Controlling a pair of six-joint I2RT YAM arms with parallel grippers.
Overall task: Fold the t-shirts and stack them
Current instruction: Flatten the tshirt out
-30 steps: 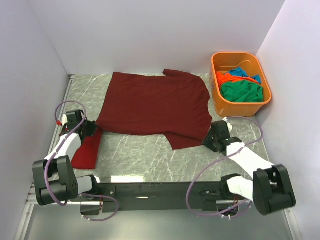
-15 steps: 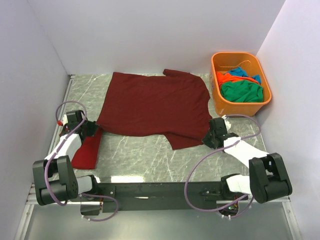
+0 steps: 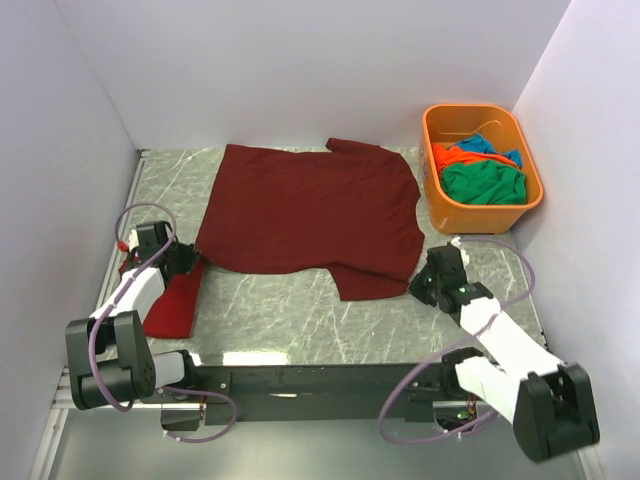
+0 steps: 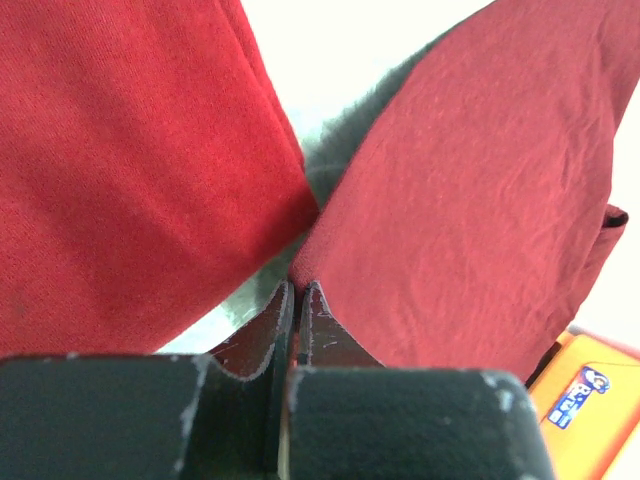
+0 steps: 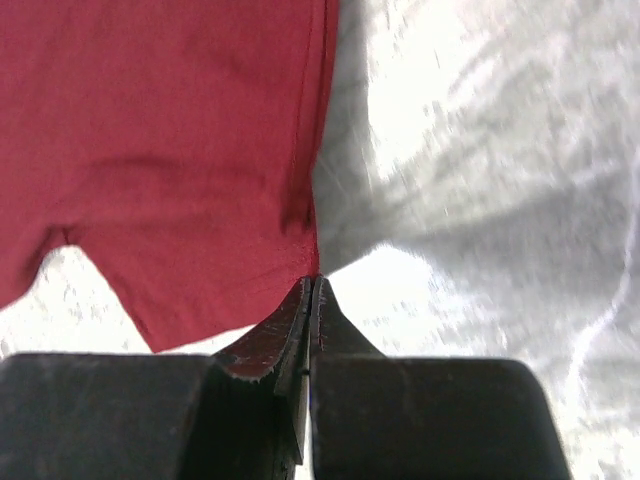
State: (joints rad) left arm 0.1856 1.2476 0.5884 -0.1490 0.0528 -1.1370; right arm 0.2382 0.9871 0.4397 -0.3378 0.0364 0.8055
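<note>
The dark maroon t-shirt (image 3: 310,215) lies spread flat across the middle of the table. My left gripper (image 3: 190,262) is shut on its near left corner; in the left wrist view the closed jaws (image 4: 298,288) pinch the maroon cloth (image 4: 470,200). My right gripper (image 3: 420,285) is shut on its near right hem corner, also seen in the right wrist view (image 5: 313,282), with the maroon cloth (image 5: 170,150) stretching away to the left. A bright red t-shirt (image 3: 170,305) lies folded at the near left, beside the left gripper (image 4: 130,170).
A rigid orange tub (image 3: 500,210) stands at the far right and holds green (image 3: 485,185), orange (image 3: 455,158) and blue (image 3: 483,144) shirts. White walls close in the left, back and right. Bare marble tabletop (image 3: 290,310) lies in front of the maroon shirt.
My right arm has swung and its gripper has shifted slightly right and nearer. The left gripper has hardly moved.
</note>
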